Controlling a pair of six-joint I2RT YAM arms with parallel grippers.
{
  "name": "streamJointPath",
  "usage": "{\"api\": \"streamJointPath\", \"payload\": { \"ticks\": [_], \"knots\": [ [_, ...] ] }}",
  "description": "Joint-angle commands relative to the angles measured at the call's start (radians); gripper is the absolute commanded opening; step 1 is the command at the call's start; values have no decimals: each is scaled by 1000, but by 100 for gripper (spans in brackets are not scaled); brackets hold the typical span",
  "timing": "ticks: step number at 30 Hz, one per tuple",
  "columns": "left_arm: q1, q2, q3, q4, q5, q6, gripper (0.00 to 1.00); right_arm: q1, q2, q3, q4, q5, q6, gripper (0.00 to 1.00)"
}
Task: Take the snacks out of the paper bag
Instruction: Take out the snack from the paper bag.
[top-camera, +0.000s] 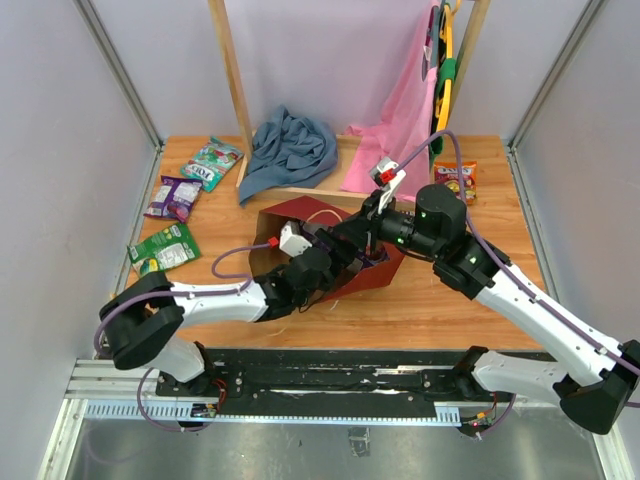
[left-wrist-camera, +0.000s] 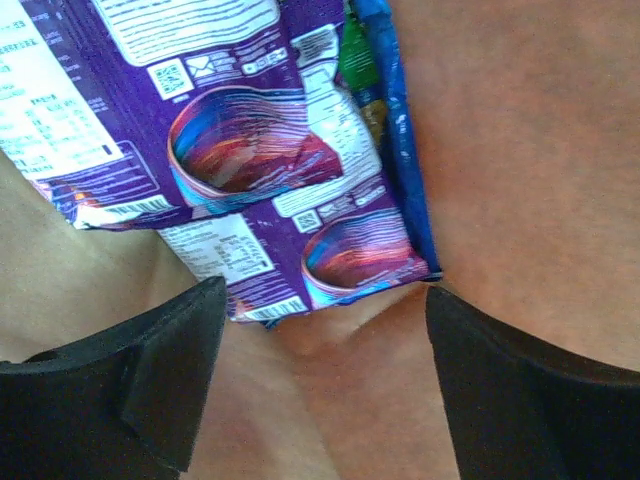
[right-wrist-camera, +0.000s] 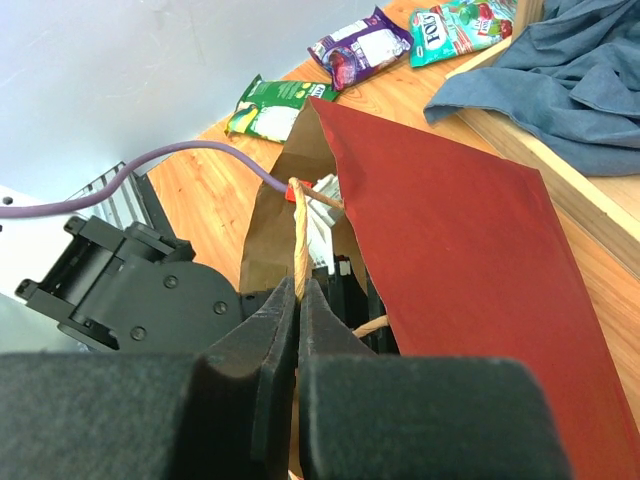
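The paper bag (top-camera: 305, 213), red outside and brown inside, lies on its side mid-table. My left arm reaches into its mouth, so the top view hides that gripper. In the left wrist view my left gripper (left-wrist-camera: 325, 345) stands open over the brown bag floor, nothing between its fingers (left-wrist-camera: 150, 370). Just beyond lie two purple snack packets (left-wrist-camera: 240, 140) and a blue bag's edge (left-wrist-camera: 402, 150). My right gripper (right-wrist-camera: 298, 292) is shut on the bag's twine handle (right-wrist-camera: 300, 235), holding the mouth up. Teal (top-camera: 212, 162), purple (top-camera: 173, 197), green (top-camera: 165, 247) and orange (top-camera: 455, 182) packets lie on the table.
A blue-grey cloth (top-camera: 290, 150) lies on the wooden rack base behind the bag. A pink garment (top-camera: 400, 130) hangs from the rack at the back right. A slanted wooden post (top-camera: 232, 80) rises at the back left. Walls close in on both sides.
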Motion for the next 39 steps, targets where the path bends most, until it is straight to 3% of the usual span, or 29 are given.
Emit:
{"api": "streamJointPath", "payload": {
  "ticks": [1,7,22,28,31,34,39],
  "knots": [
    [1,60,41,-23,-26,-114,90,15,-29,-7,8,6,-15,1],
    [8,127,74,-57,-112,-137,100,14,-29,-10,5,5,-19,1],
    [97,300,177,-71,-223,3,100,14,-16,-4,-5,0,-25,1],
    [100,349,212,-68,-287,68,94,14,-6,-1,-6,1,-28,1],
    [109,368,217,-63,-289,82,87,14,2,1,-7,-4,-28,1],
    [118,378,213,-55,-291,94,72,14,8,4,-6,-7,-28,1],
    [134,378,186,-2,-281,147,21,14,15,6,-6,-10,-27,1]
  ]
}}
